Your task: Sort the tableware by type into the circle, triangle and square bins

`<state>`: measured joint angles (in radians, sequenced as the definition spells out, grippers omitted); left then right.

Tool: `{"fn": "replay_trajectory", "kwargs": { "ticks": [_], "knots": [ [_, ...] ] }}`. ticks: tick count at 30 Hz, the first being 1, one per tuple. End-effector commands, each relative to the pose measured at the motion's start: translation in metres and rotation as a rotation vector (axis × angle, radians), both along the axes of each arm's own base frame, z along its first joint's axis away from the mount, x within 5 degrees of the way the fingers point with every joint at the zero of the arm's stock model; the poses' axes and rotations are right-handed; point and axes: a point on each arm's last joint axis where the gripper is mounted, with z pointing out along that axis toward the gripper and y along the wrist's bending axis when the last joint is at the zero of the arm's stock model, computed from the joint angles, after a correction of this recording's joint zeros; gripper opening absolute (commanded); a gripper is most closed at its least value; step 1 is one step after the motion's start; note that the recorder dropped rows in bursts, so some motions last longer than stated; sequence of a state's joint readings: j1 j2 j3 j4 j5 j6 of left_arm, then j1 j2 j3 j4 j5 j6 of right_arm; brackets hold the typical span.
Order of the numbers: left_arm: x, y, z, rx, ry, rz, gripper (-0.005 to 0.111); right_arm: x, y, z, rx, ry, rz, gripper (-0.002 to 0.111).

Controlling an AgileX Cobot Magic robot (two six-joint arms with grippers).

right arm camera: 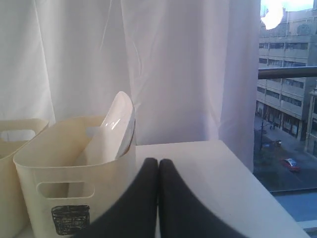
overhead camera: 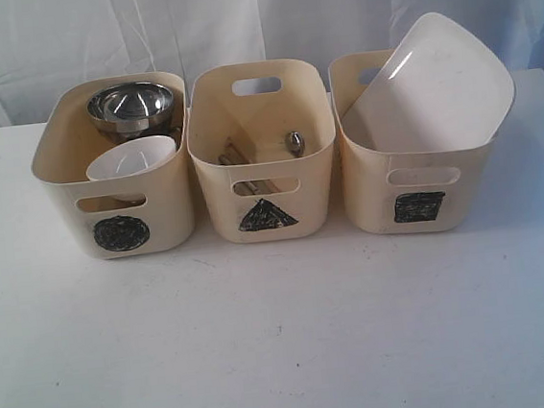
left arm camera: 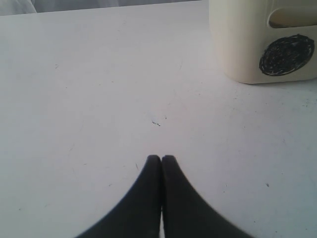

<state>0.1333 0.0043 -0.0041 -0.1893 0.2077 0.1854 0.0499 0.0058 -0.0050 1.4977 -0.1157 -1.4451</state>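
As the exterior view has it, three cream bins stand in one row on the white table. The triangle bin is in the middle and is taken as the mark. The circle bin is just beside it on the left, the square bin just beside it on the right.

- **Triangle bin:** wooden chopsticks, number unclear, and one steel spoon.
- **Circle bin:** one small white bowl in front, one large steel bowl behind and higher. What props it is hidden.
- **Square bin:** one white square plate, tilted, rising above the rim.

A white curtain hangs behind the row.

The grippers show only in the wrist views.

- **Left gripper**: jaws pressed together, grasping nothing, over the table short of the circle bin.
- **Right gripper**: likewise clenched and empty, near the square bin's corner away from the triangle bin.

Only the right wrist view shows a window, with buildings and a red car.
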Motion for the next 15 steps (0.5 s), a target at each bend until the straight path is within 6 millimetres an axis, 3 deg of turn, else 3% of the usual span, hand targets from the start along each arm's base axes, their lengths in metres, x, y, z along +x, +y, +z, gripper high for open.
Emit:
{"fn": "replay_trajectory", "kwargs": {
  "ticks": [1, 15],
  "knots": [
    [0.000, -0.001, -0.001, -0.016, 0.000, -0.005, 0.000, 0.000, 0.005, -0.002, -0.003, 0.004, 0.050, 0.000],
    [0.000, -0.001, -0.001, -0.016, 0.000, -0.005, 0.000, -0.001, 0.020, -0.003, -0.066, 0.015, 0.219, 0.000]
  ]
}}
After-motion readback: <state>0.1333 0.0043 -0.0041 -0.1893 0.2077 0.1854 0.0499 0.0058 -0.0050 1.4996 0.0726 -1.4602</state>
